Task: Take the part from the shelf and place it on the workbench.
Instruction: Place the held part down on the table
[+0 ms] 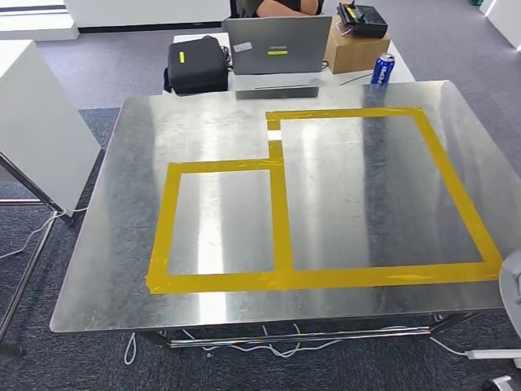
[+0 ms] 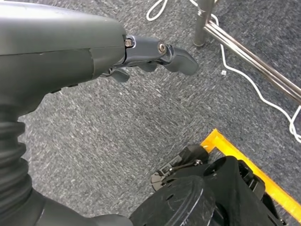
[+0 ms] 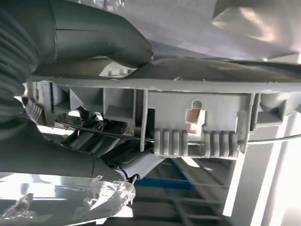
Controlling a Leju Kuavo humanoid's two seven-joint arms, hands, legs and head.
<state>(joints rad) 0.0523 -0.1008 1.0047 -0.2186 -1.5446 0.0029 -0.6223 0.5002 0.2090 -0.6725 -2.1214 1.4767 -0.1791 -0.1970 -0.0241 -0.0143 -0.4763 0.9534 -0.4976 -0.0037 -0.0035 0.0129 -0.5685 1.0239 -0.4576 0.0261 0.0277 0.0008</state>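
Yellow tape frames two rectangles on the steel counter, while the right hand clamps the grey plastic part between thumb and fingers; left hand hangs empty, fingers apart.

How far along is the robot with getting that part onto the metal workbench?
Partway, it appears: the grey plastic part is off the shelf, gripped in the right hand. In hand: the robot stands facing the workbench, with the part's edge showing at the lower right of the head view. Left: setting it down; the yellow tape outlines have nothing inside them. The left hand hangs over the carpet, holding nothing.
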